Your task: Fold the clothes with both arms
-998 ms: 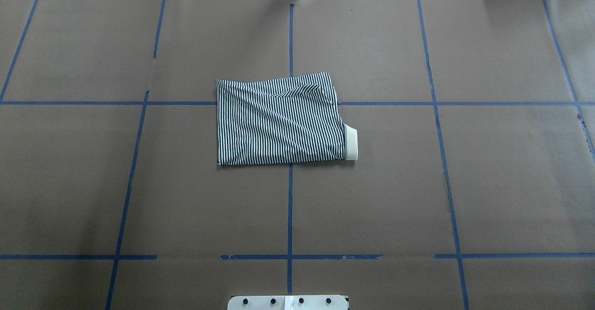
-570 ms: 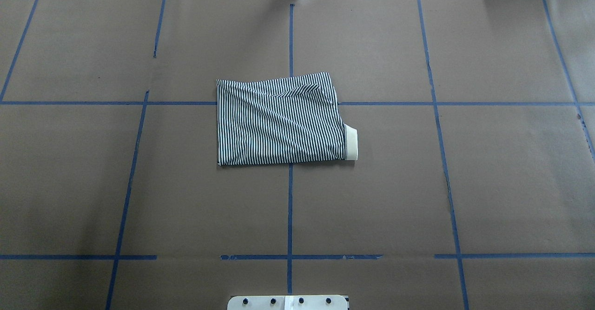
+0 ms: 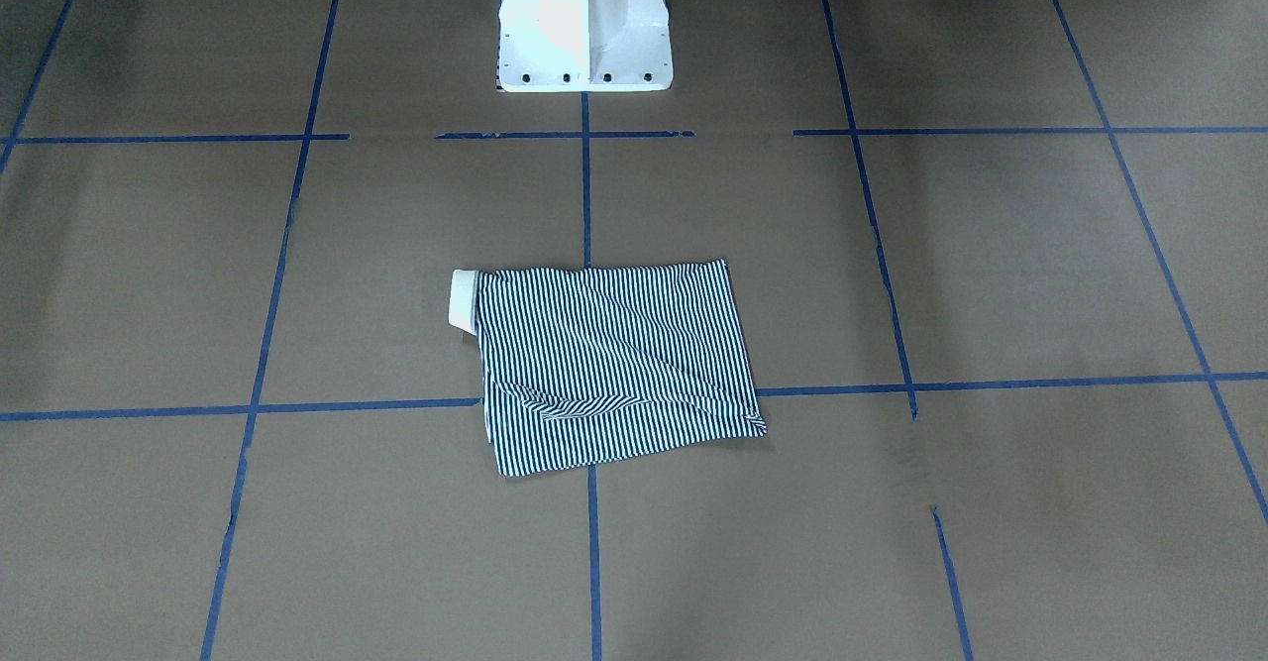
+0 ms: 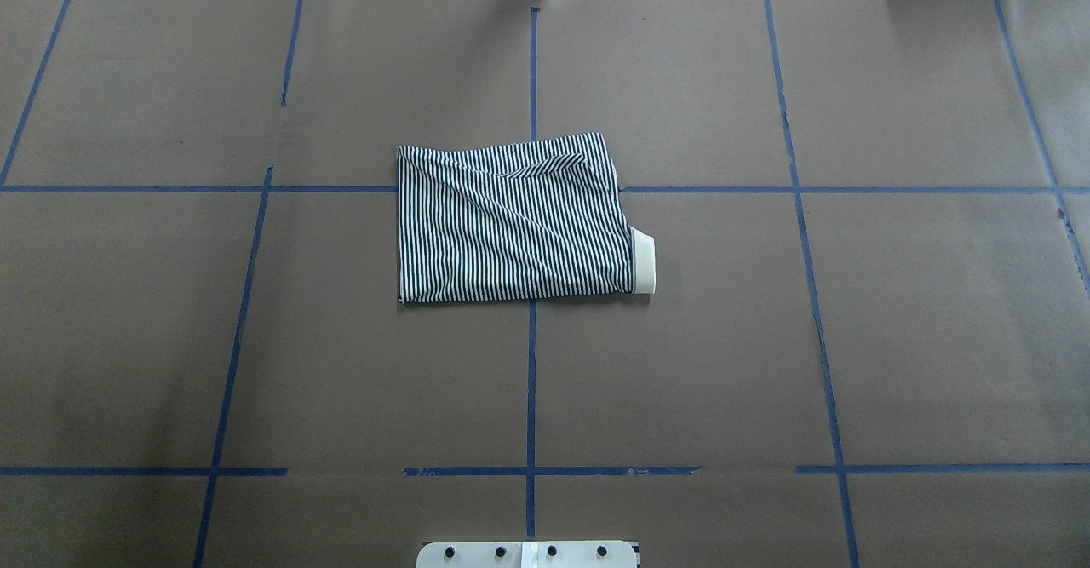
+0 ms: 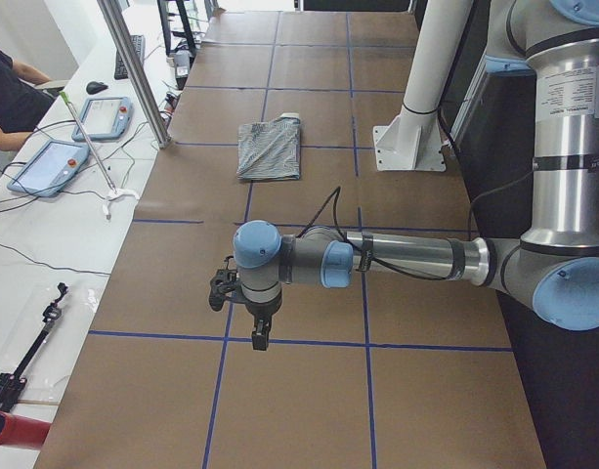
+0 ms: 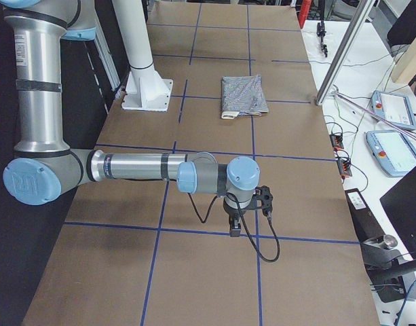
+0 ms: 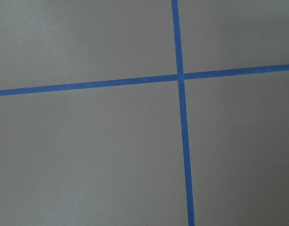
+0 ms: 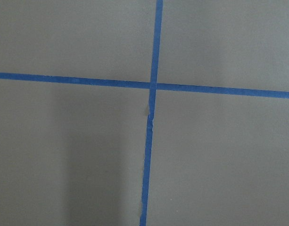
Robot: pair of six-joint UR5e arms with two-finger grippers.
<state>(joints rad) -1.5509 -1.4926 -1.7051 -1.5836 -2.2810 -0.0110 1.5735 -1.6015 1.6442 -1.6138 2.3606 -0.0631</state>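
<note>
Near the middle of the table, straight out from the white pedestal base: the polo shirt, folded into a compact, roughly rectangular packet and lying flat on the brown covering, with a few diagonal creases across the top layer. Thin navy-and-white stripes outward; buttons and logo too small to make out. White collar poking out at one corner of the packet, on the robot's right and on the side nearer the base. Packet laid over a crossing of the blue tape lines dividing the table into squares. Left arm stretched out low and level over the table toward the end on the robot's left, well apart from the shirt, with the left hand pointing straight down above the table near a tape line. Seen only from the side camera there, so cannot tell whether clenched or released. Right arm stretched out the same way toward the opposite end, likewise well apart from the shirt, with the right hand pointing down close to a tape line; again shown only from the side, so cannot tell its state either. In both wrist views, only brown table covering and one crossing of blue tape each. Along the far edge of the table, a white bench with two tablet-like pendants and loose cables, and a person in a dark top at the very edge of the left-end view.
</note>
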